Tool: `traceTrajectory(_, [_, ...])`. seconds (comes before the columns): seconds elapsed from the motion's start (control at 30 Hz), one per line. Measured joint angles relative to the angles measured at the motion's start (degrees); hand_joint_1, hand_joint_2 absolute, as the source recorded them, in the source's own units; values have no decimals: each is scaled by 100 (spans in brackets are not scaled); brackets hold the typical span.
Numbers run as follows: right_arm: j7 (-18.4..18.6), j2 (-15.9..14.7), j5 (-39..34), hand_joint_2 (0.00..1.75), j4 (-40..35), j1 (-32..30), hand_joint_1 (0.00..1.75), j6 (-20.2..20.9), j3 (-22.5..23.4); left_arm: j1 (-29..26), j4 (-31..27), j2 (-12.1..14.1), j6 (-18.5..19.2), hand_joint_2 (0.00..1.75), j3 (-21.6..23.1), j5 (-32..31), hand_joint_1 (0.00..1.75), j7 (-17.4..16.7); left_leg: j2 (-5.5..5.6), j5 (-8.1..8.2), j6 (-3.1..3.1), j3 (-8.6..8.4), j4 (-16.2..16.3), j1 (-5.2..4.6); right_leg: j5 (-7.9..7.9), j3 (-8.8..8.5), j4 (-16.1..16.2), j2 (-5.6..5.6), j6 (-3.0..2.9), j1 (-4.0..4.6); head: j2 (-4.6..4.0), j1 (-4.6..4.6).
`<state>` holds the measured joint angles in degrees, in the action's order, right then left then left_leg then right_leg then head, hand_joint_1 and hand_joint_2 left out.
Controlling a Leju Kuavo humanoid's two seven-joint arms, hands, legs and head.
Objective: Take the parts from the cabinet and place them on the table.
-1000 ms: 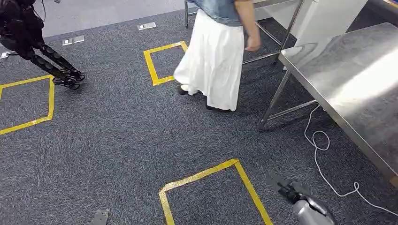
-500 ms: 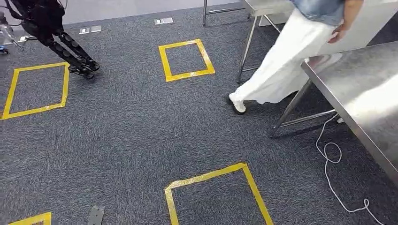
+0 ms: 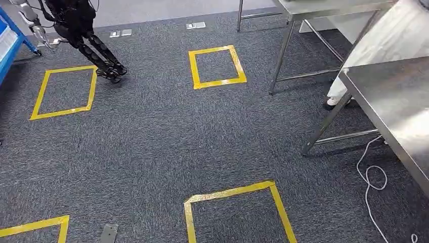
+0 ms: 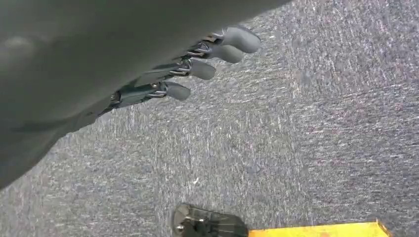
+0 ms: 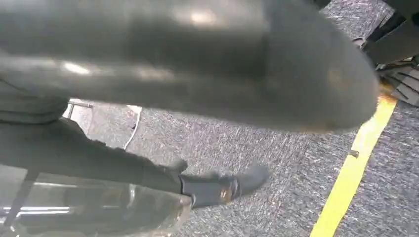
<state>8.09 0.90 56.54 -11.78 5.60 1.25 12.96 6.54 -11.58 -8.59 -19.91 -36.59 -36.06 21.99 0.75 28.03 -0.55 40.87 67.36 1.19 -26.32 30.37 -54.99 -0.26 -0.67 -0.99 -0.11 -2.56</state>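
The blue cabinet (image 3: 7, 41) shows as a sliver at the far left edge of the head view; no parts can be made out on it. A steel table (image 3: 399, 109) stands at the right, its top bare. My left hand (image 4: 197, 64) hangs over grey carpet in the left wrist view, fingers straight and apart, holding nothing. My right hand (image 5: 217, 190) hangs low over the carpet beside a yellow tape line (image 5: 353, 165), its dark fingers stretched out with nothing in them.
Yellow tape squares (image 3: 217, 66) mark the carpet. A second steel table (image 3: 313, 7) stands at the back right. A person in a white skirt (image 3: 389, 40) is behind the near table. Another robot's black legs (image 3: 98, 50) stand far left. A white cable (image 3: 372, 179) lies on the floor.
The camera has turned left, so the whole scene slid right. The person walked right, behind the near table. My right hand has dropped out of the head view.
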Motion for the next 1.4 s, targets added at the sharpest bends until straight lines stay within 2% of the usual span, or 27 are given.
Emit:
traceTrajectory(0.07, [13, 15, -72, 0, 17, -52, 0, 13, 74, -7, 0, 4, 36, 0, 13, -39, 0, -56, -25, 282, -32, 311, 743, 8, -10, 8, -2, -105, -28, 37, 0, -2])
traceTrajectory(0.1, [13, 26, -142, 0, 22, -78, 0, 33, 127, -19, 0, 9, 156, 0, 22, -41, 0, -138, -36, 234, -42, 313, 784, 16, -20, 2, -4, -152, -41, 45, 0, 7])
traceTrajectory(0.13, [13, 43, -194, 0, 24, -94, 0, 65, 177, -35, 0, 22, 303, 0, 33, -50, 0, -216, -55, 89, -46, 217, 611, 28, -35, -11, -8, -188, -58, 46, 0, 0])
traceTrajectory(0.2, [9, 79, -241, 0, 26, -106, 0, 116, 266, -49, 2, 41, 598, 0, 59, -78, 0, -408, -177, -407, -39, -269, -283, 47, -115, -74, -39, -254, -15, 41, 0, 0])
traceTrajectory(0.23, [9, 81, -240, 0, 26, -117, 0, 116, 299, -47, 2, 46, 744, 0, 72, -120, 0, -515, -385, -444, -38, -438, -620, 25, -152, -96, -36, -287, 22, 61, 0, 2])
traceTrajectory(0.27, [9, 85, -240, 0, 33, -117, 0, 116, 319, -42, 11, 46, 826, 0, 90, -136, 0, -617, -437, -448, -6, -448, -695, -54, -174, -60, -98, -321, 51, 143, 0, -8])
traceTrajectory(0.4, [9, 96, -186, 0, 37, -138, 0, 133, 385, -105, 11, 55, 924, 0, 101, -160, 0, -809, -203, -401, 95, -442, -831, -74, -202, -42, -117, -481, 119, 161, 0, -6])
traceTrajectory(0.43, [9, 81, -171, 0, 37, -142, 0, 135, 385, -129, 11, 55, 931, 0, 101, -153, 0, -824, -133, -425, 153, -479, -879, -42, -304, 79, -212, -258, 132, 115, 0, -2])
traceTrajectory(0.5, [7, 85, -151, 0, 44, -168, 0, 142, 396, -137, 11, 79, 927, 0, 98, -149, 0, -824, -40, -461, 237, -444, -910, -36, -603, 471, -1006, -40, 91, 74, 0, 29])
traceTrajectory(0.57, [4, 63, -121, 0, 52, -181, 0, 164, 400, -147, 11, 94, 925, 0, 98, -129, 0, -833, 90, -479, 263, -405, -908, -36, -858, 985, -1923, -6, 105, 41, 0, 40])
traceTrajectory(0.6, [4, 52, -103, 0, 57, -197, 0, 168, 402, -168, 11, 94, 925, 0, 98, -116, 0, -835, 155, -483, 267, -403, -908, -36, -850, 1116, -2109, -2, 140, 35, 0, 33])
traceTrajectory(0.67, [4, 35, -85, 0, 59, -207, 0, 181, 402, -208, 11, 96, 925, 0, 96, -105, 0, -835, 293, -494, 256, -408, -908, -26, -529, 909, -1545, 15, 252, 14, 0, 40])
traceTrajectory(0.73, [4, 22, -63, 0, 59, -193, 0, 184, 402, -225, 11, 96, 925, 0, 96, -103, 0, -826, 423, -510, 226, -418, -907, -8, -124, 363, -431, 185, 325, -45, 0, 44])
traceTrajectory(0.77, [2, 20, -55, 0, 59, -191, 0, 186, 402, -223, 11, 101, 927, 0, 96, -103, 0, -822, 475, -521, 188, -399, -888, -36, -85, 242, -170, 348, 311, -41, 0, 53])
traceTrajectory(0.8, [2, 17, -50, 0, 61, -189, 0, 195, 402, -227, 11, 103, 931, 0, 96, -109, 0, -820, 514, -528, 161, -391, -888, -40, -46, 235, -165, 281, 255, -14, 0, 46])
traceTrajectory(0.87, [2, 11, -46, 0, 59, -153, 0, 194, 402, -260, 13, 103, 953, 0, 96, -131, 0, -822, 568, -560, 99, -401, -936, -14, -30, 218, -180, 236, 217, 34, 0, 42])
traceTrajectory(0.9, [2, 11, -42, 0, 59, -153, 0, 194, 402, -272, 13, 109, 962, 0, 96, -147, 0, -826, 598, -567, 69, -391, -934, -8, 1, 213, -146, 176, 168, -9, 0, 44])
traceTrajectory(0.93, [2, 4, -37, 0, 59, -154, 0, 199, 402, -272, 13, 116, 964, 0, 96, -155, 0, -828, 371, -486, 51, -367, -850, 1, 33, 179, -108, 128, 114, -75, 0, 33])
traceTrajectory(0.97, [2, 2, -33, 0, 59, -170, 0, 197, 402, -271, 13, 114, 970, 0, 96, -160, 0, -839, 107, -286, 34, -303, -630, -25, 39, 163, -88, 93, 40, -44, 0, 29])
traceTrajectory(1.0, [2, 4, -33, 0, 59, -185, 0, 199, 402, -264, 13, 109, 975, 0, 98, -160, 0, -841, 1, 1, 14, -133, -183, -18, 37, 151, -80, 28, -11, -5, 0, 22])
traceTrajectory(1.07, [2, -2, -31, 0, 59, -200, 0, 199, 402, -254, 13, 107, 981, 0, 98, -162, 0, -844, -31, 435, -6, 233, 735, -5, 35, 156, -86, -91, -44, 42, 0, 18])
traceTrajectory(1.1, [2, -2, -28, 0, 61, -206, 0, 201, 402, -257, 13, 107, 984, 0, 98, -162, 0, -844, -43, 483, -13, 300, 944, -2, 32, 151, -86, -143, -48, 57, 0, 22])
traceTrajectory(1.13, [2, 0, -11, 0, 59, -205, 0, 201, 402, -258, 13, 107, 984, 0, 96, -160, 0, -850, -50, 407, -8, 239, 873, -3, 26, 148, -88, -192, -53, 68, 0, 22])
traceTrajectory(1.2, [4, 4, 13, 0, 59, -196, 0, 208, 402, -255, 13, 109, 1001, 0, 96, -168, 0, -855, -114, -47, 48, -268, -34, -15, 13, 130, -88, -281, -66, 85, 0, 18])
traceTrajectory(1.23, [11, 11, 26, 0, 59, -196, 0, 214, 402, -247, 13, 109, 1008, 0, 96, -175, 0, -857, -261, -259, 111, -553, -551, -50, -6, 113, -87, -309, -55, 94, 0, 18])
traceTrajectory(1.27, [15, 24, 61, 0, 61, -208, 0, 216, 402, -236, 13, 114, 1014, 0, 98, -177, 0, -857, -530, -230, 165, -708, -819, -124, -5, 123, -79, -348, -51, 110, 0, 29])
traceTrajectory(1.4, [26, 41, 166, 0, 59, -208, 0, 245, 402, -224, 13, 118, 1016, 0, 98, -232, 0, -881, -334, -288, 233, -679, -961, -171, -1, 112, -45, -566, -6, 168, 0, 15])
